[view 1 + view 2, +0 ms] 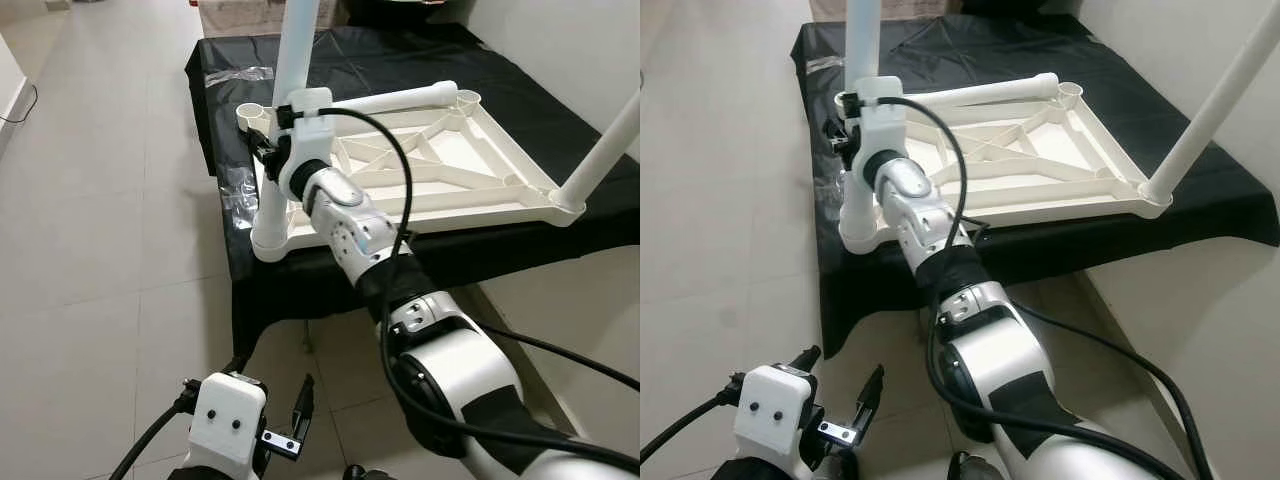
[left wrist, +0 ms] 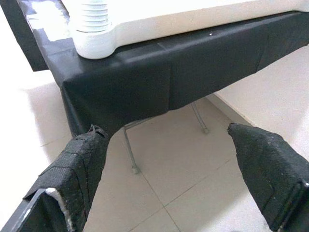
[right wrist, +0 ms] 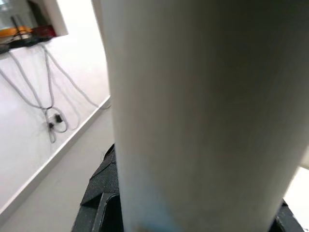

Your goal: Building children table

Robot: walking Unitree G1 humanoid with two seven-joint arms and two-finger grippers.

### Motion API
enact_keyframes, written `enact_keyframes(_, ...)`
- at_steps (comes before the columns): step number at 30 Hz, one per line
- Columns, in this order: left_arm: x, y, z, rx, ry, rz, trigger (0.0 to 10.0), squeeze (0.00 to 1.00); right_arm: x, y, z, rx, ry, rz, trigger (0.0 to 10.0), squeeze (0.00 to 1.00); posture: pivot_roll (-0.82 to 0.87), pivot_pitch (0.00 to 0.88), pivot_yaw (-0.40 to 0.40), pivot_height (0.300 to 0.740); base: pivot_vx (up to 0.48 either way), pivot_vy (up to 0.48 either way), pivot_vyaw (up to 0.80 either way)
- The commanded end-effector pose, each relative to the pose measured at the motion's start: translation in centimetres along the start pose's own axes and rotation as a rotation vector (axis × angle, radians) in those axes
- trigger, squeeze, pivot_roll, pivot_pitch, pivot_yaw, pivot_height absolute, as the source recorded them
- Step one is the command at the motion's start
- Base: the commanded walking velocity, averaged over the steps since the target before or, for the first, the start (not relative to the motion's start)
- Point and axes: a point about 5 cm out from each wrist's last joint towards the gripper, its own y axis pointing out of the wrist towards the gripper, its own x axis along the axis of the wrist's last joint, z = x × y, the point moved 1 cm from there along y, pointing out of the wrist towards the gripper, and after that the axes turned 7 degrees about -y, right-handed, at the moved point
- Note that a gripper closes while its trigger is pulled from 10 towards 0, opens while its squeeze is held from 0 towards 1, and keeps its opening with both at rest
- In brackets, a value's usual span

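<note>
The white plastic tabletop (image 1: pixel 440 175) lies upside down on a black-covered table (image 1: pixel 400 60). One white leg (image 1: pixel 290 60) stands upright in the near-left corner socket (image 1: pixel 272 240). My right gripper (image 1: pixel 268 150) is shut around it, and the leg (image 3: pixel 193 96) looms very close in the right wrist view. A second leg (image 1: pixel 605 150) stands in the near-right corner. A third leg (image 1: pixel 400 100) lies flat across the far side of the tabletop. My left gripper (image 2: pixel 169 164) hangs open at about table-top height, in front of the table's front edge, holding nothing.
Clear plastic wrap (image 1: pixel 238 190) lies on the black cloth left of the tabletop. The far-left socket (image 1: pixel 252 115) holds no leg. Thin metal legs (image 2: pixel 129 154) stand under the cloth. A white wall (image 1: pixel 560 50) runs along the right; tiled floor (image 1: pixel 100 250) spreads to the left.
</note>
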Motion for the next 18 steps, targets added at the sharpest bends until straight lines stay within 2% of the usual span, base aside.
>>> enact_keyframes(1,-0.2,-0.2,-1.9,-0.072,-0.063,0.019,10.0,0.0,-3.1,-0.7,-1.0,-0.074,-0.055,0.109,10.0,0.0,0.11,0.276,-0.089,0.74,0.0,0.0,0.0)
enact_keyframes(6,-0.1,-0.2,-1.6,-0.066,-0.056,0.018,10.0,0.0,-4.2,-1.2,-0.5,-0.187,-0.084,0.163,10.0,0.0,0.11,0.279,-0.09,0.74,0.0,0.0,0.0)
enact_keyframes(9,-0.1,-0.2,-1.4,-0.06,-0.052,0.016,10.0,0.0,-5.2,-1.6,-0.7,-0.324,-0.139,0.22,10.0,0.0,0.11,0.279,-0.09,0.74,0.0,0.0,0.0)
enact_keyframes(10,-0.1,-0.2,-1.4,-0.06,-0.052,0.016,10.0,0.0,-5.2,-1.6,-0.7,-0.324,-0.139,0.22,10.0,0.0,0.11,0.279,-0.09,0.74,0.0,0.0,0.0)
enact_keyframes(12,-0.1,-0.2,-1.4,-0.058,-0.052,0.015,10.0,0.0,-5.7,-1.8,-1.0,-0.397,-0.132,0.237,10.0,0.0,0.11,0.279,-0.09,0.74,0.0,0.0,0.0)
enact_keyframes(15,-0.1,-0.1,-1.3,-0.058,-0.052,0.015,10.0,0.0,-5.8,-1.9,-1.0,-0.416,-0.126,0.237,10.0,0.0,0.11,0.279,-0.09,0.74,0.0,0.0,0.0)
enact_keyframes(17,-0.1,-0.1,-1.2,-0.052,-0.047,0.013,10.0,0.0,-5.9,-2.1,-1.5,-0.538,-0.055,0.232,10.0,0.0,0.11,0.28,-0.09,0.74,0.0,0.0,0.0)
enact_keyframes(18,-0.1,-0.1,-1.2,-0.052,-0.047,0.013,10.0,0.0,-5.9,-2.1,-1.5,-0.538,-0.055,0.232,10.0,0.0,0.11,0.28,-0.09,0.74,0.0,0.0,0.0)
